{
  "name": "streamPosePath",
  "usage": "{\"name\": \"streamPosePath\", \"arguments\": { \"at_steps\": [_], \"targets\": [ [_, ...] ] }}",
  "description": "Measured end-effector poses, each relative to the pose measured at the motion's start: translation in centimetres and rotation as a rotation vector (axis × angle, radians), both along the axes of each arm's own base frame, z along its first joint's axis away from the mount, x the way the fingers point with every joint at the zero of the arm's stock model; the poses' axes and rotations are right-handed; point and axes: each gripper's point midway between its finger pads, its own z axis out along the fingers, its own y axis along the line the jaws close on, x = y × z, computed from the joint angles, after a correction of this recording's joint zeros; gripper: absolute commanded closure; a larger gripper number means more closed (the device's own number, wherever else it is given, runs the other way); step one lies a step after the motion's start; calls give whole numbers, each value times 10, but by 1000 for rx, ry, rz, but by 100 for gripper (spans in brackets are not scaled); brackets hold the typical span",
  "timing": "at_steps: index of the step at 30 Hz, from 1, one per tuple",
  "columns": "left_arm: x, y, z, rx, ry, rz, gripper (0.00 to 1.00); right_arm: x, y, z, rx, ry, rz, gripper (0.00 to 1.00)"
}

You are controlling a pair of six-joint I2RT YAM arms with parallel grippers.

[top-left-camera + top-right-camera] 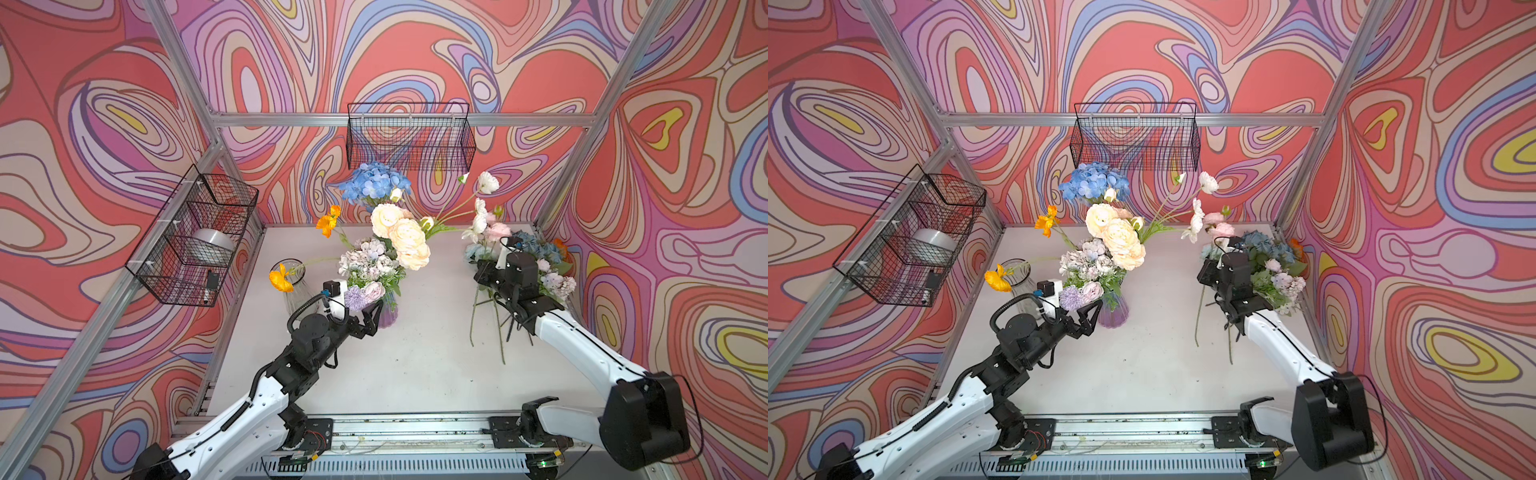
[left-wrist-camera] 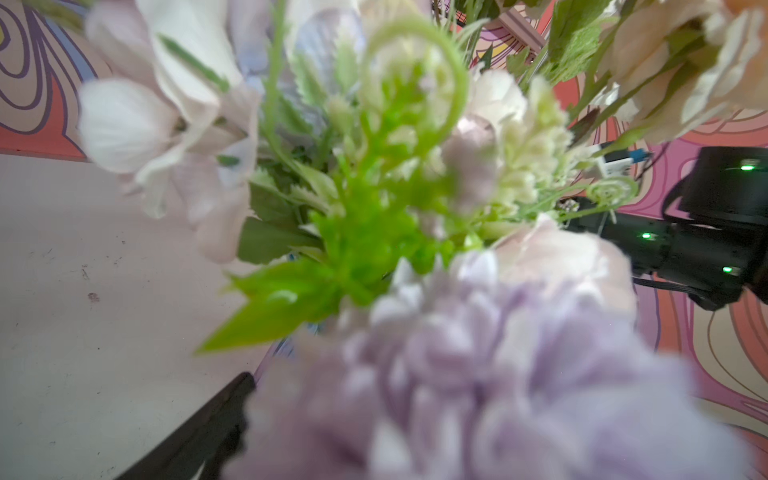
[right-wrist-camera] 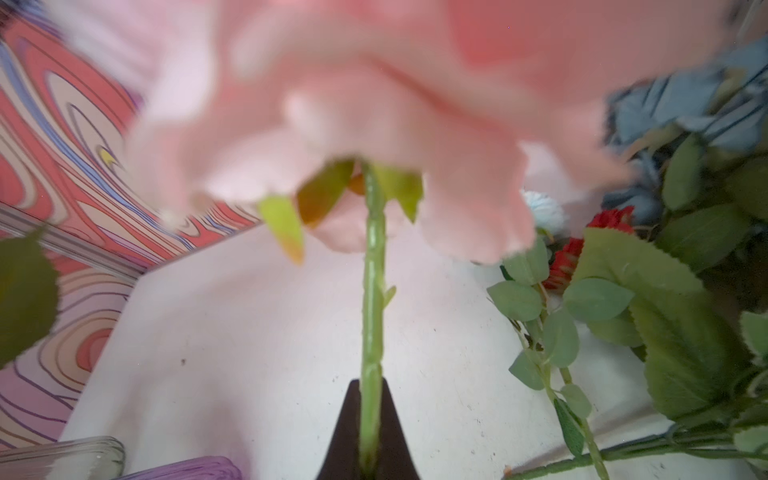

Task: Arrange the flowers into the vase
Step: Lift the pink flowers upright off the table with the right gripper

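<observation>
A purple vase (image 1: pixel 388 313) (image 1: pixel 1113 313) holds a blue hydrangea (image 1: pixel 374 183), cream roses (image 1: pixel 403 239), orange poppies (image 1: pixel 328 220), white poppies (image 1: pixel 484 185) and a pastel bunch (image 1: pixel 368 266) (image 2: pixel 478 374). My left gripper (image 1: pixel 374 318) (image 1: pixel 1093 318) stands open beside the vase, under the bunch; only one finger (image 2: pixel 199 432) shows in the left wrist view. My right gripper (image 1: pixel 484 272) (image 3: pixel 370 415) is shut on the green stem (image 3: pixel 372 291) of a pink rose (image 1: pixel 496 230) (image 3: pixel 374 104), held above the table at the right.
A clear glass vase (image 1: pixel 293 286) stands left of the purple one. Loose flowers (image 1: pixel 540 266) lie at the right wall, teal roses (image 3: pixel 685 104) and a red bloom (image 3: pixel 582 249) among them, stems (image 1: pixel 486 324) pointing forward. Wire baskets (image 1: pixel 409 137) (image 1: pixel 195 237) hang on the walls.
</observation>
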Motion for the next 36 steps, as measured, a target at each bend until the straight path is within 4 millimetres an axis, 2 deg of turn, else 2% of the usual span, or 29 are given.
{"name": "streamPosePath", "arguments": {
  "at_steps": [5, 8, 12, 19, 24, 28, 33, 36],
  "targets": [
    [7, -11, 5, 25, -7, -28, 0, -36, -21, 51, 16, -194, -67, 100],
    [13, -16, 7, 44, -8, -35, 0, -52, -26, 86, 13, -308, -72, 100],
    [22, -20, 12, 60, -13, -26, 0, -67, -24, 116, 1, -404, -41, 100],
    [37, -17, 25, 76, -29, 38, 0, -87, -10, 161, 13, -564, 63, 100],
    [42, -12, 31, 73, -40, 83, 1, -102, 10, 200, 47, -717, 188, 100],
    [45, -7, 31, 71, -38, 114, 1, -103, 27, 225, 77, -800, 291, 100],
    [47, -1, 32, 70, -38, 151, 0, -99, 60, 238, 122, -860, 434, 100],
    [48, 2, 34, 62, -42, 167, 0, -106, 96, 240, 132, -904, 554, 100]
  ]
}}
